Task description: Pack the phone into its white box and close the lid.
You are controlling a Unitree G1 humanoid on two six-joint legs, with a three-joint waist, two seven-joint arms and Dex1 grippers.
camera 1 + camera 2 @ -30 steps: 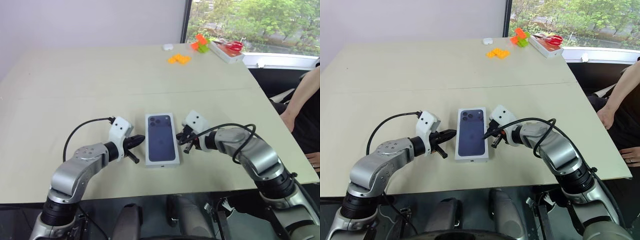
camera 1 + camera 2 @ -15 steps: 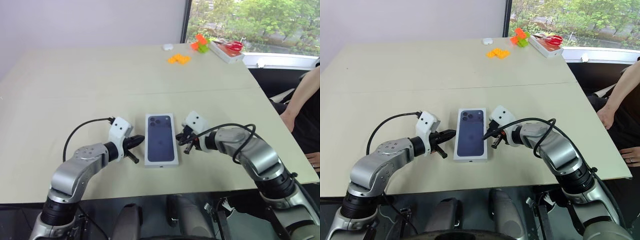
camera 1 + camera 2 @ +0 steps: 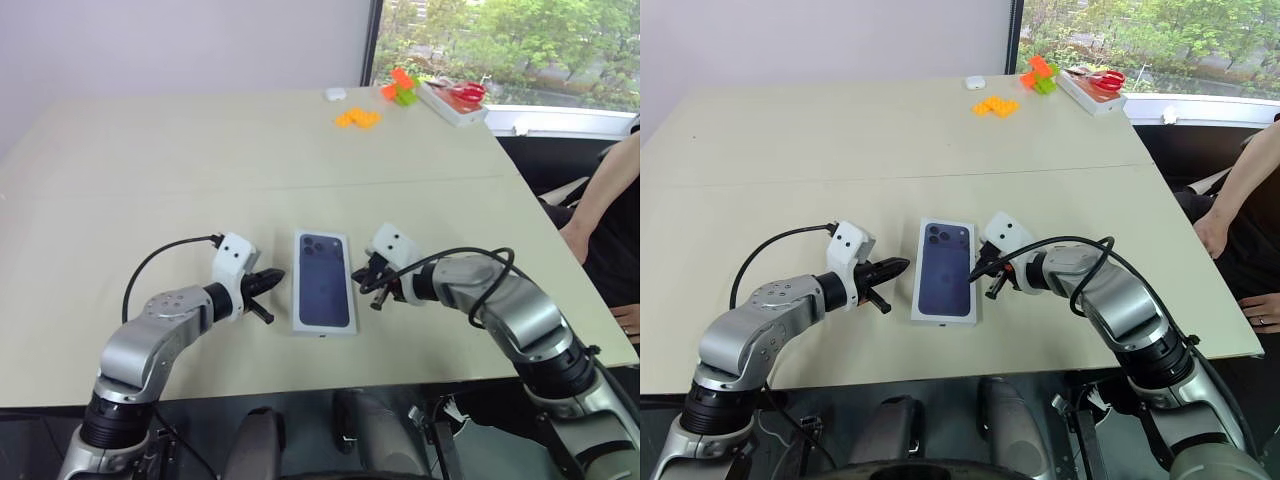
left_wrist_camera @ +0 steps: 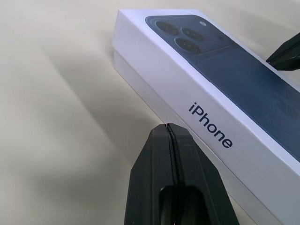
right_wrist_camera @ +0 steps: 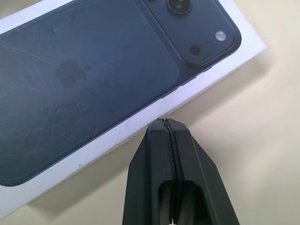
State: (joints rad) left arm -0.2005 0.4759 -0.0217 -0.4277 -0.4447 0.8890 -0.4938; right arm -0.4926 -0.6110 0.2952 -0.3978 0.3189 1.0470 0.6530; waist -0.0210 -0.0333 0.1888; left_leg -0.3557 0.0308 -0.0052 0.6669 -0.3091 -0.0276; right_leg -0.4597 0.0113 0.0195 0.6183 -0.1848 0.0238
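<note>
Your closed left gripper [image 3: 268,282] and right gripper [image 3: 370,283] flank the lid [image 3: 324,280], which has shifted slightly; it seems seated on the box.

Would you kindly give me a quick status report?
Left pincer shut, right pincer shut, both empty. Lid on white box, between them. Nothing in the way.

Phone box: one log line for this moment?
lid: on, box closed, picture up | left claw: shut, beside box | right claw: shut, beside box | table: box near front edge
</note>
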